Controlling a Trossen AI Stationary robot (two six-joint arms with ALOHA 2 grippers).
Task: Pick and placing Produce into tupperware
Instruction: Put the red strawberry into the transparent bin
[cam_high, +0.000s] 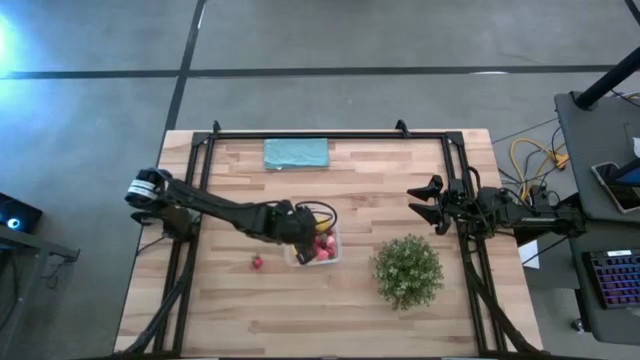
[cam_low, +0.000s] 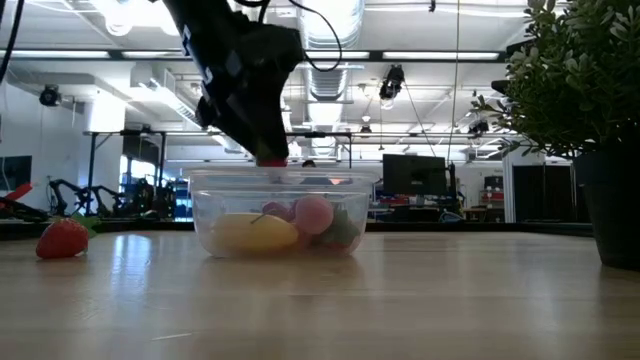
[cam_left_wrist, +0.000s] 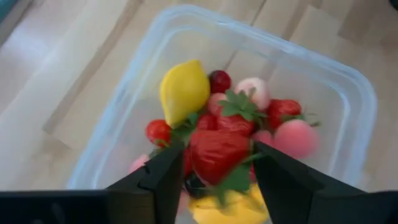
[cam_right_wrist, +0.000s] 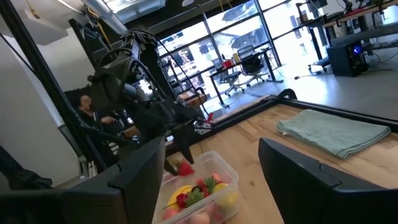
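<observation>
Your left claw (cam_left_wrist: 214, 165) hangs over the tupperware (cam_left_wrist: 348, 93), fingers parting around a strawberry (cam_left_wrist: 219, 152) so it drops inside.

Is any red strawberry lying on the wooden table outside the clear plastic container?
Yes, one red strawberry lies on the wooden table, apart from the clear plastic container, on the left arm's side.
</observation>
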